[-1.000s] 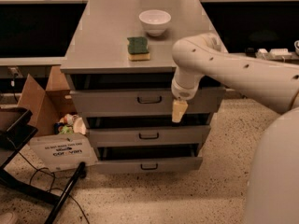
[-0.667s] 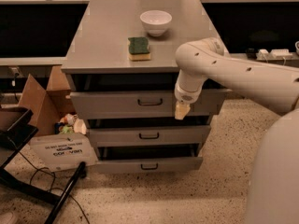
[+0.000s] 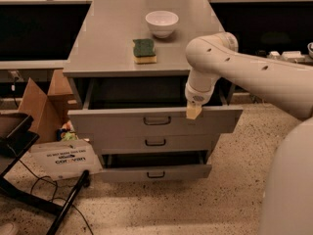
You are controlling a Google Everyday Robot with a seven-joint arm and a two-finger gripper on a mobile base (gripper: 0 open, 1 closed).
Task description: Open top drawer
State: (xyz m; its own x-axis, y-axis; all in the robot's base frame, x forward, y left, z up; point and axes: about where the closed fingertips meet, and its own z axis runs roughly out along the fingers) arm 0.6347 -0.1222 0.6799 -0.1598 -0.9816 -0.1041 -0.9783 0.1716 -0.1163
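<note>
The top drawer [image 3: 112,124] is a wide grey drawer with a dark bail handle [image 3: 157,121] at its centre. It stands pulled out from the cabinet, with a dark gap behind its front panel. My gripper [image 3: 193,110] hangs from the white arm [image 3: 244,72]. Its tan tip rests at the top edge of the drawer front, right of the handle.
A white bowl [image 3: 162,22] and a green-yellow sponge [image 3: 145,50] sit on the cabinet top [image 3: 107,43]. Below are the middle drawer [image 3: 155,142] and the bottom drawer [image 3: 155,173], which is slightly out. A cardboard box [image 3: 41,102], a white sign [image 3: 66,158] and a black stand [image 3: 19,146] crowd the left floor.
The top drawer has slid out toward me, and the gap behind its front has grown. My gripper has closed at the drawer's top edge.
</note>
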